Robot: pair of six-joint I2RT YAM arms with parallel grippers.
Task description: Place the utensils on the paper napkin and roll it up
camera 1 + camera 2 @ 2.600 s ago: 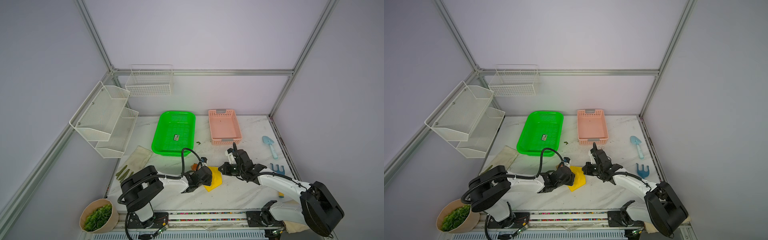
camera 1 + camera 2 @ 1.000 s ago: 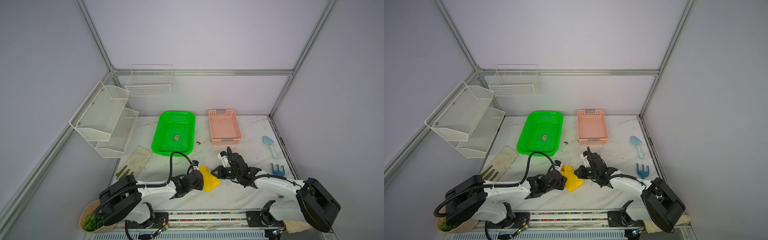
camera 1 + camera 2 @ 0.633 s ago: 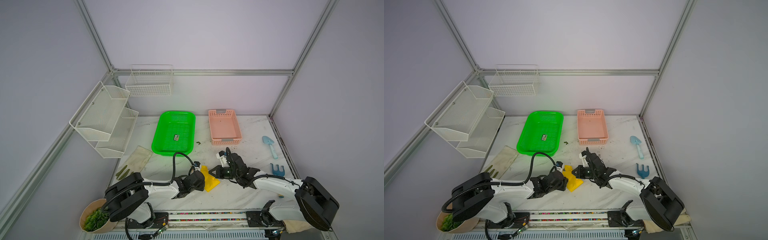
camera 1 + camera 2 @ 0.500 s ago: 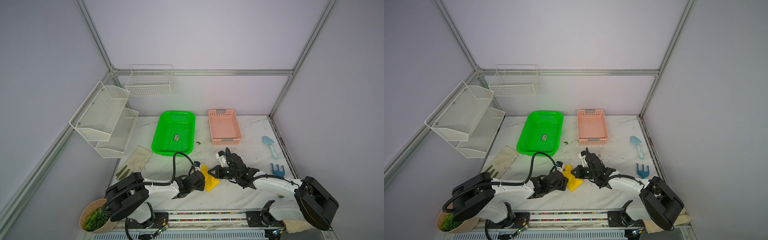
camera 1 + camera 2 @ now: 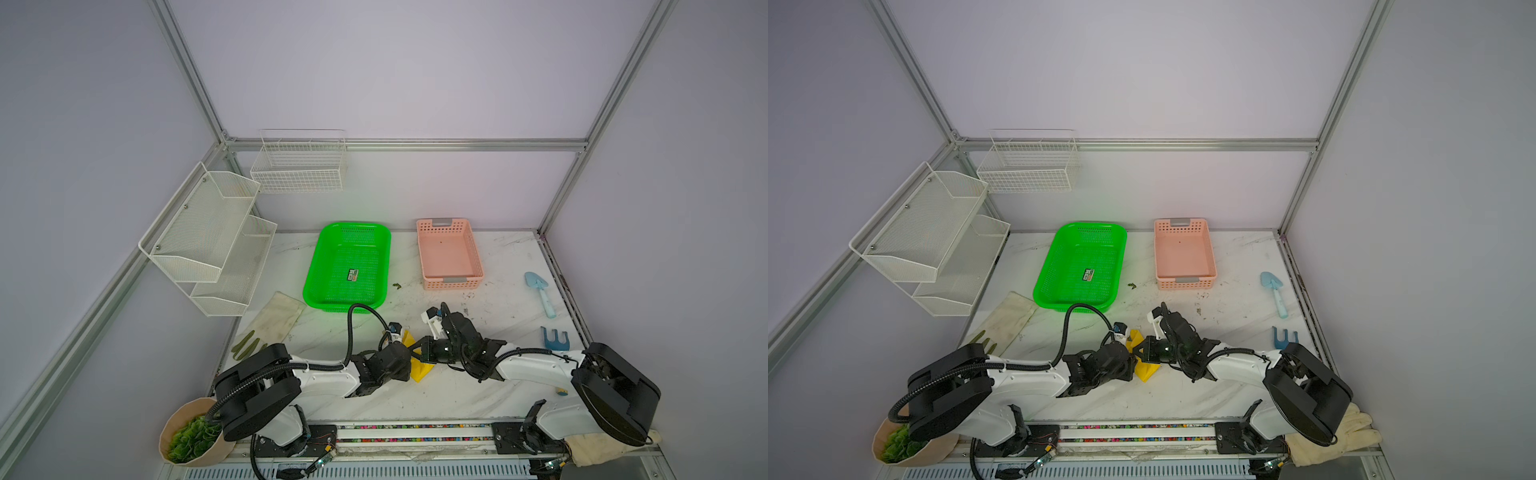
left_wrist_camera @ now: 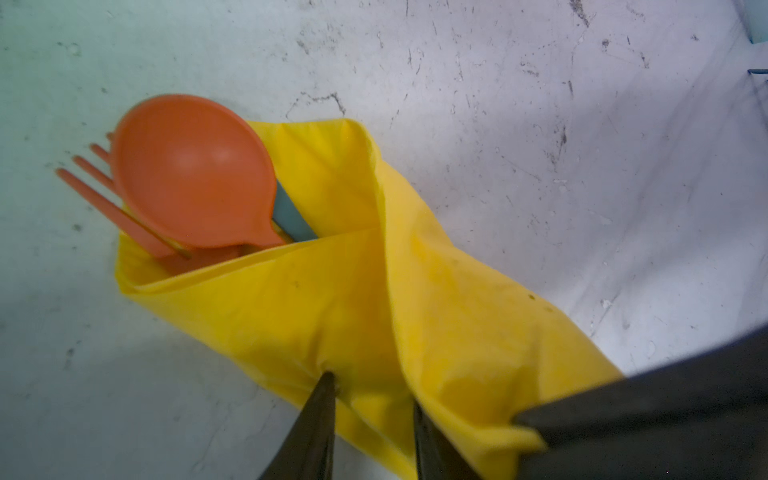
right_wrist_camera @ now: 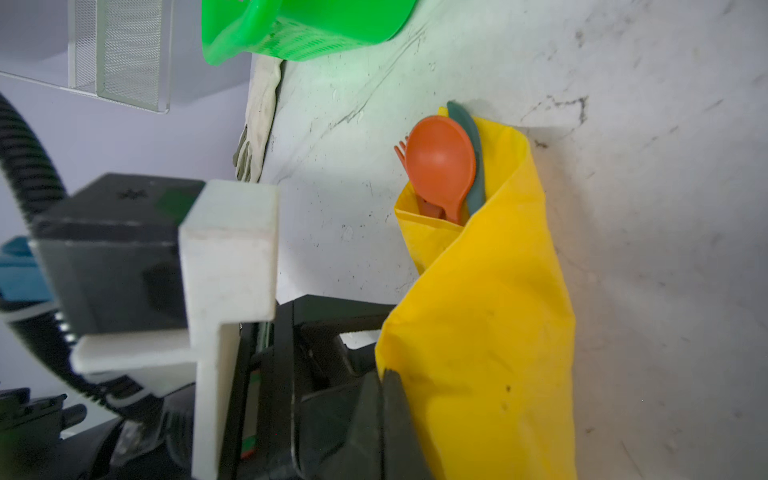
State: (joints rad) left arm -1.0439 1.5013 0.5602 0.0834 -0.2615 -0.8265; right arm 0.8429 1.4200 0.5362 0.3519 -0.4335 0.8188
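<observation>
The yellow paper napkin (image 6: 332,291) (image 7: 490,311) is wrapped into a loose bundle on the marble table, near the front middle in both top views (image 5: 420,370) (image 5: 1148,372). From its open end stick the utensils: an orange spoon (image 6: 191,170) (image 7: 440,166), orange fork tines (image 6: 95,183) (image 7: 400,150) and a teal piece (image 6: 291,216) (image 7: 469,129). My left gripper (image 6: 374,399) (image 5: 405,361) is part open on the bundle's near end, a fold between its fingers. My right gripper (image 7: 382,376) (image 5: 417,357) is shut, its tip at the edge of the napkin's overlapping flap.
A green basket (image 5: 349,232) and a pink basket (image 5: 451,282) stand at the back. A light blue shovel (image 5: 540,291) and a blue rake (image 5: 555,338) lie at the right, cream gloves (image 5: 278,320) at the left, wire shelves (image 5: 208,232) on the left wall.
The napkin lay flatter earlier and is now wrapped tighter round the utensils. Over the last second the right gripper has crept left toward the left gripper; the left one barely moved.
</observation>
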